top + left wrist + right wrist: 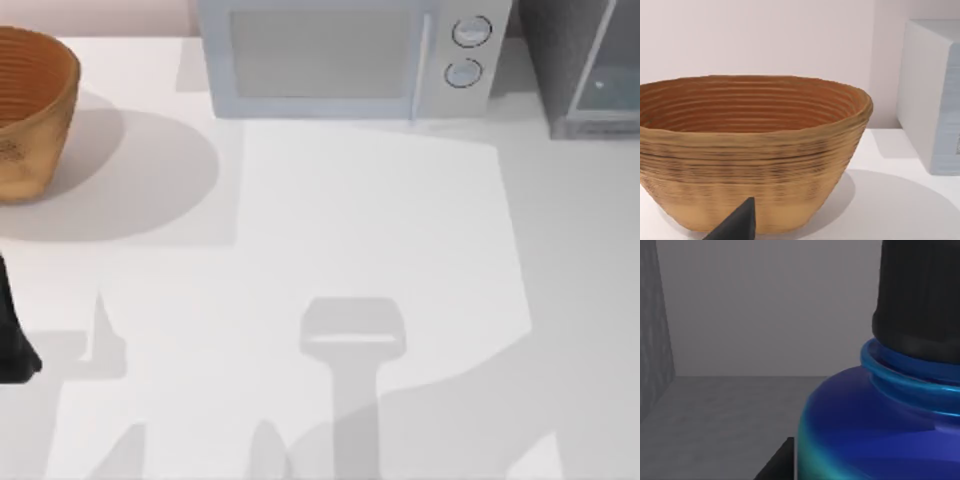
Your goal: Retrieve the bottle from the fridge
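One bottle (880, 430) is seen very close in the right wrist view: its rounded body is glossy blue shading to teal at the lower edge, a bright blue ring sits at its shoulder, and a round matte black cap tops it. It stands inside a dull grey chamber with flat walls and floor, so the bottle is taken to be within the fridge (590, 70), one dark grey boxy cabinet with a pale-framed bluish glass door, placed just right of the microwave (350, 60) in the top view. A single dark finger (777, 462) of the right gripper is seen just beside the bottle's base; whether the right fingers are apart or clamped cannot be told. One microwave is counted, a wide pale box with two round knobs. Well to the left of the microwave stands one woven basket (35, 110), bowl-shaped, ribbed in horizontal coils, tan outside and orange-brown inside; nothing is seen in the part of its interior that shows. One dark fingertip (737, 225) of the left gripper is seen near the basket's wall, and its spread cannot be told. All rests on one smooth white table (380, 250).
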Available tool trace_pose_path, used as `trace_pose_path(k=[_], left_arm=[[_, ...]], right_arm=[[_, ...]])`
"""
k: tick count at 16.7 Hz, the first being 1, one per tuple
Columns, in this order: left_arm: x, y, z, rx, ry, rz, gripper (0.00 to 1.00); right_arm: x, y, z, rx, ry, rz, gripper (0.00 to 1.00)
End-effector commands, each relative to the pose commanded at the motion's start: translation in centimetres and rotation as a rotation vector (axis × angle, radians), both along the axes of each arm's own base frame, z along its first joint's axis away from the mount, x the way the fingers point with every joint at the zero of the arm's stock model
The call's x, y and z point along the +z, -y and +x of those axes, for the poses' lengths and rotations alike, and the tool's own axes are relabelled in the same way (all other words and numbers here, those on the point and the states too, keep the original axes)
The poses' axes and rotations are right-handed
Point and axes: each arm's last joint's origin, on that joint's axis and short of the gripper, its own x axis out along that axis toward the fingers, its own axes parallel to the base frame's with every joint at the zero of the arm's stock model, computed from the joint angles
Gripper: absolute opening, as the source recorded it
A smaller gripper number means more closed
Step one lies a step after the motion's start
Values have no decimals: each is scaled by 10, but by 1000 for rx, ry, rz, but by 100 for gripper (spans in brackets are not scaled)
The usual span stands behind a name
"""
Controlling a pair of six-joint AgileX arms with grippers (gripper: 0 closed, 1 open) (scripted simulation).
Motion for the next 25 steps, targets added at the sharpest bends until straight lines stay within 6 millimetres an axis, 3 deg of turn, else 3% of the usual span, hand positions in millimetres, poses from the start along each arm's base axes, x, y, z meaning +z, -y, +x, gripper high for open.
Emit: trace_pose_path(k=[10, 16, 21, 25], left_arm=[[0, 0, 0, 0, 0, 0, 100], [0, 0, 0, 0, 0, 0, 100], [0, 0, 0, 0, 0, 0, 100], [0, 0, 0, 0, 0, 0, 100]], right_arm=[[2, 1, 0, -3, 2, 1, 0], [48, 1, 0, -3, 0, 1, 0], [49, 1, -1, -2, -2, 4, 0], [53, 2, -26, -2, 5, 1, 0]])
